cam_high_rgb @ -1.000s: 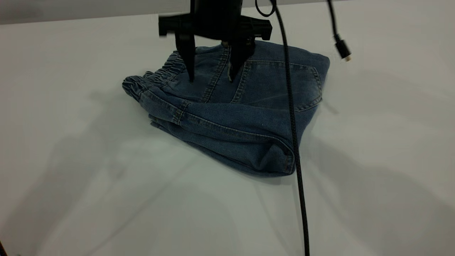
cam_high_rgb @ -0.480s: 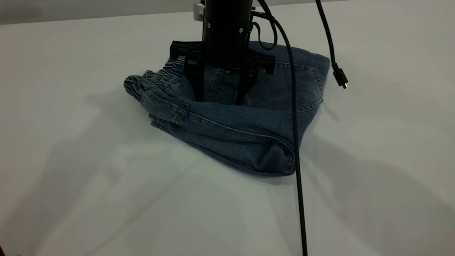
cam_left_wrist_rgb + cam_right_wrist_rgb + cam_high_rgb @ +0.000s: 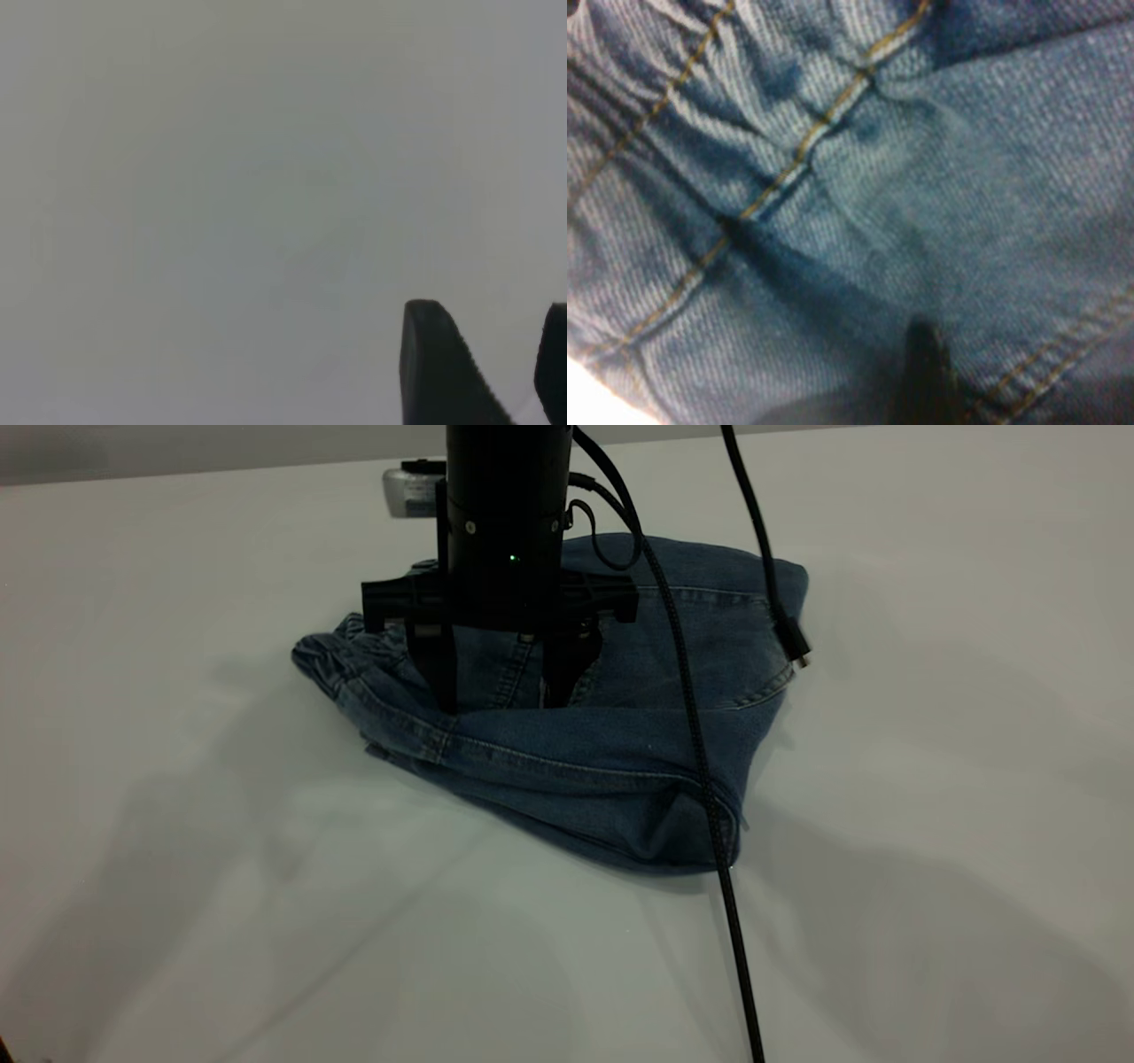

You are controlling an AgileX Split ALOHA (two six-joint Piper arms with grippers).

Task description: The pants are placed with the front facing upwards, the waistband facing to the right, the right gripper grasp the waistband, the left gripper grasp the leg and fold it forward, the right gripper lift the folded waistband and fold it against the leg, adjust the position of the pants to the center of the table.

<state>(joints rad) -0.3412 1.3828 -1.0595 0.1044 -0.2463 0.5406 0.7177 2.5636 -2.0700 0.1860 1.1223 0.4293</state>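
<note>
The pants (image 3: 620, 779) lie folded into a compact blue denim bundle on the white table (image 3: 266, 921). Their puckered waistband (image 3: 323, 657) sticks out at the bundle's left end. My right gripper (image 3: 500, 705) stands upright on top of the bundle, open, with both fingertips pressed down into the denim just behind the folded front edge. In the right wrist view denim and tan stitching (image 3: 806, 150) fill the picture, with one dark finger (image 3: 926, 372) against the cloth. My left gripper (image 3: 490, 310) hangs open over bare table (image 3: 221, 177), out of the exterior view.
A black braided cable (image 3: 700, 779) hangs from the right arm, crosses the pants' right part and runs toward the front edge. A second cable ends in a loose plug (image 3: 795, 646) dangling over the pants' right corner. A small grey device (image 3: 409, 487) is mounted on the left side of the arm.
My right gripper has come down and moved forward and left, from above the pants onto the denim. The bundle has shifted slightly to the left with it.
</note>
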